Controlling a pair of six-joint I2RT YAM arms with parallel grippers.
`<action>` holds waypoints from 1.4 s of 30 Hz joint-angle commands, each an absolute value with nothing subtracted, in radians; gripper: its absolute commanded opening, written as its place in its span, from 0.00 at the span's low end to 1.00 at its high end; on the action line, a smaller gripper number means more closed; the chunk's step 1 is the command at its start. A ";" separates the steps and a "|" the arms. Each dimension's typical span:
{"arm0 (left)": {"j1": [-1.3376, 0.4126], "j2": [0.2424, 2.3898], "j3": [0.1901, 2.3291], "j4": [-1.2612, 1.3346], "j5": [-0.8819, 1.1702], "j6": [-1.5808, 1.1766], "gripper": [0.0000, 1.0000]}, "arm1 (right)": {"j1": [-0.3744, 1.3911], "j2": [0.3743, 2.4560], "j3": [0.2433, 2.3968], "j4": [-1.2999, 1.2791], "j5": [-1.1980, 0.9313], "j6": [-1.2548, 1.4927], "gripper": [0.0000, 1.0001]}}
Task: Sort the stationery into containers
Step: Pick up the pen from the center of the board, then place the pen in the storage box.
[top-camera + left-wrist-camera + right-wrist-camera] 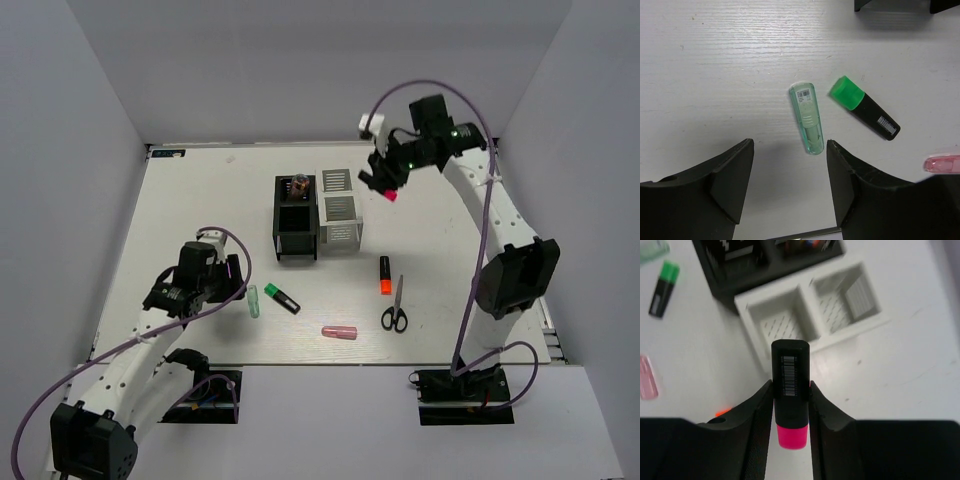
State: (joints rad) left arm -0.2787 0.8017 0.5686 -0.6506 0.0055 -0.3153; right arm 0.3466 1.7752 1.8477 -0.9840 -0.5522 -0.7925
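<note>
Pink-capped black highlighter (790, 365) clamped in right gripper (790, 386), aloft beside white mesh organiser (805, 287), not yet in. Black mesh organiser (297, 238): rear cell holds something, unclear what. Unsorted on table (200, 200): pale green tube (806, 117) just ahead of left gripper (790, 147), fingers apart; green highlighter (865, 107); pink tube (339, 332); orange highlighter (385, 274); scissors (395, 312). Judgement: most remains.

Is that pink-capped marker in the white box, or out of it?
Out. The pink highlighter is gripped between the right arm's fingers, held outside the white organiser; both its visible compartments show only bare mesh.
</note>
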 commanded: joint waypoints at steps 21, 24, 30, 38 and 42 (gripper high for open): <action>-0.261 0.859 0.541 -0.597 0.054 -0.287 0.71 | 0.333 2.103 1.778 0.257 -1.009 -0.091 0.00; -0.259 0.861 0.540 -0.595 0.052 -0.288 0.71 | 0.327 2.106 1.724 0.366 -1.011 -0.060 0.00; -0.261 0.859 0.531 -0.584 0.060 -0.288 0.71 | 0.313 2.128 1.669 0.385 -1.003 -0.090 0.00; -0.259 0.853 0.528 -0.580 0.060 -0.282 0.71 | 0.310 2.128 1.582 0.442 -0.971 -0.120 0.46; -0.259 0.850 0.529 -0.581 0.058 -0.284 0.71 | 0.305 2.109 1.562 0.434 -0.962 -0.111 0.55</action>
